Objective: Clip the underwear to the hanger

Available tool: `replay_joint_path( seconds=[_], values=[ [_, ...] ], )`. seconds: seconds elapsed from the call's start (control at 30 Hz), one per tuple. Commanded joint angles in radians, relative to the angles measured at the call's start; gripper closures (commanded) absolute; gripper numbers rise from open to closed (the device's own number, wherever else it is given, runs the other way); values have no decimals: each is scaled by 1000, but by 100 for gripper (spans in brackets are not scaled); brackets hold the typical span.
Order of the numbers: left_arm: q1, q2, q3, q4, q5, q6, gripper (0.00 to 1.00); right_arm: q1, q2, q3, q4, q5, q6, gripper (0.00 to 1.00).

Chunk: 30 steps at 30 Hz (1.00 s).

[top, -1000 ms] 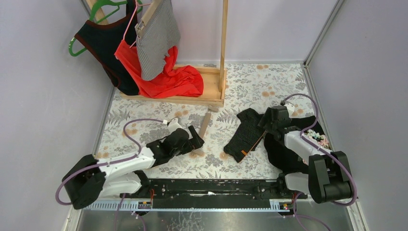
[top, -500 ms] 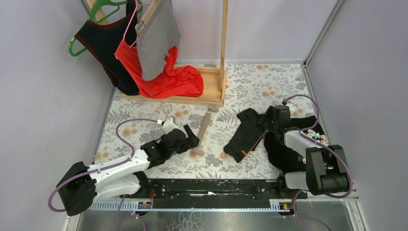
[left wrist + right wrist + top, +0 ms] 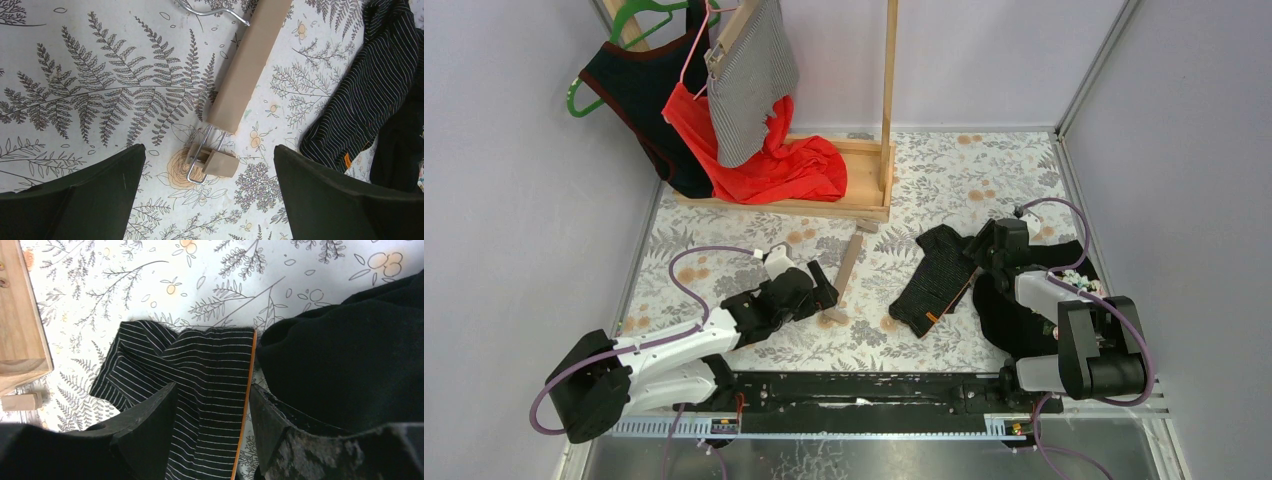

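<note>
Beneath right end effector (image 3: pixel 211 390), underwear (image 3: pixel 200 365) seems partly hidden.

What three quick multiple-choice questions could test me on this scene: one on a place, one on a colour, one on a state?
1. Where is the beige hanger? A hung up; B flat on the table; C in a gripper.
2. The striped underwear has an edge trim that is: A orange; B green; C white.
3. The left gripper is: A shut on the hanger; B shut on the underwear; C open, empty.
B: it lies on the floral table. A: an orange band runs along its edge. C: its fingers stand wide apart above the hanger's clip.
</note>
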Motion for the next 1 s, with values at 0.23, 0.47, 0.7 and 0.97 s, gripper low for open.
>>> replay_joint_path(
  seconds=[0.23,0.47,0.7,0.97],
  values=[
    [-4,4,15,33,-21,3,0,-25,37,-51,128,-26,44,63],
    [-4,29,12,62,-8,4,0,-25,-52,-58,92,-24,20,76],
    [-4,20,19,68,-16,24,0,-18,-221,26,-83,-37,-17,100],
    [11,-14,109,6,-47,104,0,159,-198,208,-315,133,-110,100]
  ],
)
